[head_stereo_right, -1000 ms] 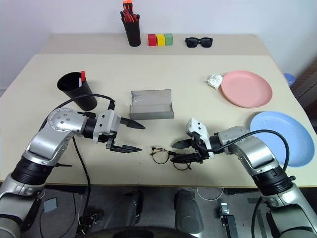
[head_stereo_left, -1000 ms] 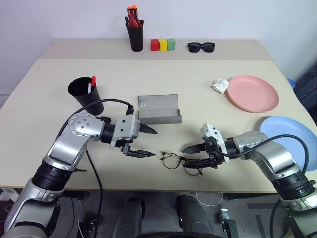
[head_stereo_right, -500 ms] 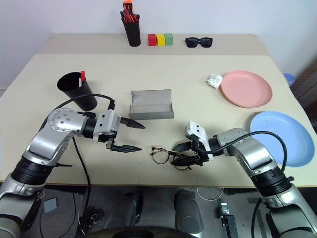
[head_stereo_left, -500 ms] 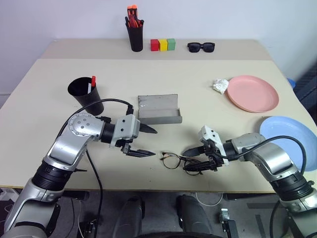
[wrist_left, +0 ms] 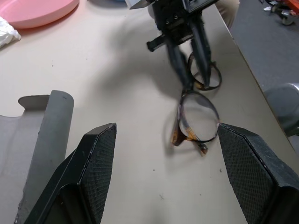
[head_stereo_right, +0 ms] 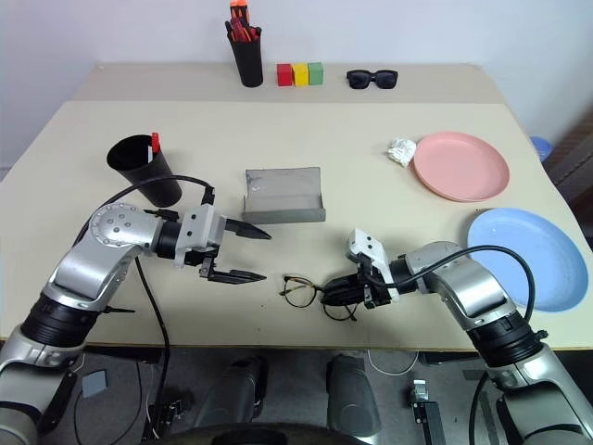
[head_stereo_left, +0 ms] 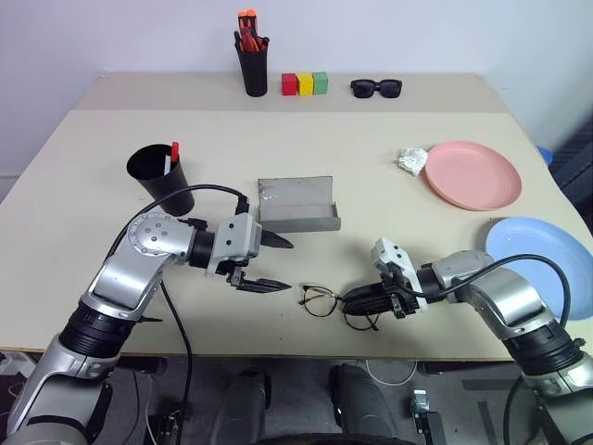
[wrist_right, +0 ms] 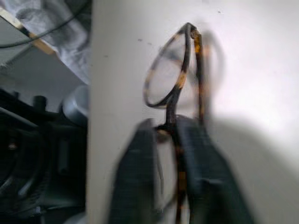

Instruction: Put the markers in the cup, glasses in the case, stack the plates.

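Observation:
The wire-rimmed glasses [head_stereo_left: 318,299] lie near the table's front edge, and my right gripper [head_stereo_left: 358,298] is shut on the frame by the lens on its side. In the right wrist view its two fingers [wrist_right: 140,172] pinch the rim beside the bridge of the glasses [wrist_right: 169,79]. My left gripper [head_stereo_left: 290,266] hangs open just left of the glasses, holding nothing. The grey case [head_stereo_left: 296,206] lies open behind them. A red-capped marker [head_stereo_left: 173,153] stands in the black cup [head_stereo_left: 159,176]. The pink plate [head_stereo_left: 473,174] and the blue plate [head_stereo_left: 547,264] lie apart on the right.
At the table's back stand a black pen holder [head_stereo_left: 252,65] with orange-red pens, three coloured blocks [head_stereo_left: 305,83] and black sunglasses [head_stereo_left: 375,88]. A crumpled white paper [head_stereo_left: 412,159] lies against the pink plate's left side.
My right gripper has shut on the glasses' frame; half a second ago its fingers stood open around it. The left arm has kept still.

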`<state>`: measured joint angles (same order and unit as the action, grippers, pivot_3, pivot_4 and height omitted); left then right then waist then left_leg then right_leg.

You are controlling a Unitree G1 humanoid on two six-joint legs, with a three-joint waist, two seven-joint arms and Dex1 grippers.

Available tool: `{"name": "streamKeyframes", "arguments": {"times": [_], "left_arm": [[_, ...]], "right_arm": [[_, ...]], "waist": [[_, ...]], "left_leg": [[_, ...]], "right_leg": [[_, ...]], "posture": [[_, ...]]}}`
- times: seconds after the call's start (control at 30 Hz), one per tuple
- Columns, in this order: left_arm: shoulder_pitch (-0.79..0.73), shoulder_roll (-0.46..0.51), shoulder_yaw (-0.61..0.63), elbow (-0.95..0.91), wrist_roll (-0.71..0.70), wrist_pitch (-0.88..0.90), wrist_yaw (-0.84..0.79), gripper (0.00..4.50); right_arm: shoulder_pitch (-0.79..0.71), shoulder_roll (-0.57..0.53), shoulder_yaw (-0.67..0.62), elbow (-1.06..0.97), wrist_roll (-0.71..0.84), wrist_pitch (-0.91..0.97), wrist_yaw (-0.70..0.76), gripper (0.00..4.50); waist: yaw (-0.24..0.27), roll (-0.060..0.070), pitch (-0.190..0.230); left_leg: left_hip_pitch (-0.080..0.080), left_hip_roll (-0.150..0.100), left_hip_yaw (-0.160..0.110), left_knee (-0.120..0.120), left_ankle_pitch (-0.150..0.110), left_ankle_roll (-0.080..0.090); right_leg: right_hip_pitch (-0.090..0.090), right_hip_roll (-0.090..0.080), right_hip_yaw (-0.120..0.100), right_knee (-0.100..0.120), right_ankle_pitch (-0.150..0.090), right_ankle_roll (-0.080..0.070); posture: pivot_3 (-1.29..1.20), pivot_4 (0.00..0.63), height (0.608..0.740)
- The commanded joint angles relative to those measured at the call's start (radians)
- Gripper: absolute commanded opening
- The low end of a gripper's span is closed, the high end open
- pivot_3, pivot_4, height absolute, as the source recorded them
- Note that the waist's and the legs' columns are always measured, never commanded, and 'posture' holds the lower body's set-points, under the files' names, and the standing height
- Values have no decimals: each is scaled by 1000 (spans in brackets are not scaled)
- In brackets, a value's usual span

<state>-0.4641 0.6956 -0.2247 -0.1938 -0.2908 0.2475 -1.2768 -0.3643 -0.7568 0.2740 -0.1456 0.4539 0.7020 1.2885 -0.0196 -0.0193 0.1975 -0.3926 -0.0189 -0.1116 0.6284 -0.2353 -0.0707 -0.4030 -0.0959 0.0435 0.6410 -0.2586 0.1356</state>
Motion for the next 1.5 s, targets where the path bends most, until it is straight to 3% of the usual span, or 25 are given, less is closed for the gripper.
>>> {"name": "streamKeyframes", "arguments": {"times": [0.03, 0.27, 0.53, 0.67, 0.73, 0.87, 1.17, 1.5], "left_arm": [[5, 8, 10, -33, -4, -9, 4, 3498], [14, 7, 13, -38, -6, -12, 8, 3498], [87, -56, 96, -61, -31, -60, 135, 3498], [152, -74, 153, -86, -71, -56, 174, 3498], [201, -36, 184, -109, -71, -51, 174, 3498], [289, 13, 287, -160, -232, 92, 170, 3498], [488, 31, 505, -323, -444, 264, 289, 3498], [691, 55, 671, -432, -494, 289, 352, 3498]], "right_arm": [[2, 3, 6, 9, -20, -4, -19, 23], [0, -4, -14, -1, -3, 1, -14, 23], [-79, 43, -208, 25, 94, -79, -42, 23], [-120, 51, -238, 54, 87, -131, -43, 23], [-172, 59, -235, 114, 55, -198, -30, 23], [-278, 115, -190, 289, -28, -363, 0, 23], [-474, 262, -136, 703, -168, -665, 69, 23], [-715, 424, -149, 1110, -252, -898, 124, 23]], "waist": [[0, 0, 0], [0, 0, 0], [1, 1, 0], [2, 1, 0], [-4, 1, 0], [-14, 1, 1], [-26, 2, 2], [-30, 3, 2]], "left_leg": [[0, 0, 0, 0, 0, 0], [0, 0, 0, 0, 0, 0], [0, 0, 0, 0, 0, 0], [0, 0, 0, -1, 0, 0], [0, 0, 0, -1, 0, 0], [0, 0, 0, -2, 0, 0], [0, 0, 0, -3, 0, 0], [0, 0, 1, -6, 0, 0]], "right_leg": [[0, 0, 0, 0, 0, 0], [0, 0, 0, 0, 0, 0], [0, 0, 0, -1, 0, 0], [0, 0, 0, -2, 0, 0], [0, 0, 0, -3, 0, 0], [0, 0, 0, -3, 1, -1], [0, 0, 0, -5, 1, -1], [0, 0, 0, -6, 1, -2]], "posture": [[0, 150, 740], [0, 150, 740], [0, 150, 740], [0, 150, 740], [0, 150, 740], [0, 150, 740], [0, 150, 740], [0, 150, 740]]}}
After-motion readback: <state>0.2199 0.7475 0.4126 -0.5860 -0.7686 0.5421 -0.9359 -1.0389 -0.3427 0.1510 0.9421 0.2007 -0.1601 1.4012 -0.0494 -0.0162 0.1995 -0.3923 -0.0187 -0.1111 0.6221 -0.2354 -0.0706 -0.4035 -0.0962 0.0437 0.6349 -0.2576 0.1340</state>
